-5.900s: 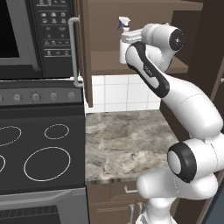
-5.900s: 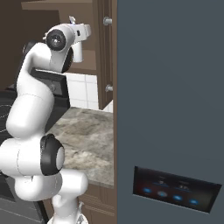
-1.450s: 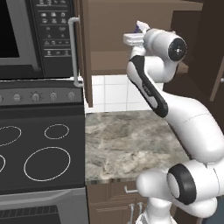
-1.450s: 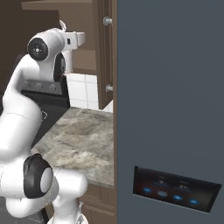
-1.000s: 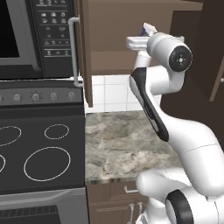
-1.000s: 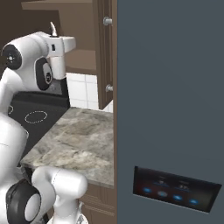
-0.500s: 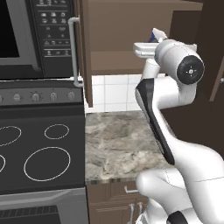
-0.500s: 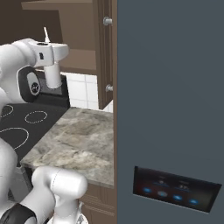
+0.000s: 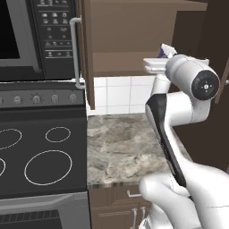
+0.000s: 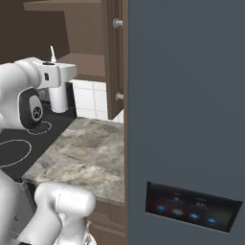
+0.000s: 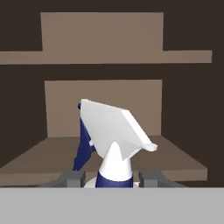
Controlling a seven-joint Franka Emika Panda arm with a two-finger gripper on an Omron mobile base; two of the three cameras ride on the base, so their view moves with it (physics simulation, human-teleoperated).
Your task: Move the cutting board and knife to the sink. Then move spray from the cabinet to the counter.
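Observation:
My gripper (image 11: 112,177) is shut on the neck of the spray (image 11: 116,131), a white bottle with a blue-and-white trigger nozzle. Its body (image 10: 59,101) hangs upright below the hand. From the left, only the nozzle tip (image 9: 164,50) pokes up above my gripper (image 9: 154,67), which is held out in front of the open cabinet (image 9: 134,36) and above the counter (image 9: 120,143). Straight ahead of the hand lies the cabinet's light brown shelf (image 11: 105,153). The cutting board, the knife and the sink are out of view.
The cabinet door (image 9: 87,53) stands open at the left of the opening. A black stovetop (image 9: 40,152) adjoins the counter on the left, with a microwave (image 9: 27,36) above it. A tall grey appliance panel (image 10: 186,119) walls off the counter's right side.
The arm has drawn the spray back out of the cabinet and a little lower. The wrist has swung round, and the grip has stayed the same.

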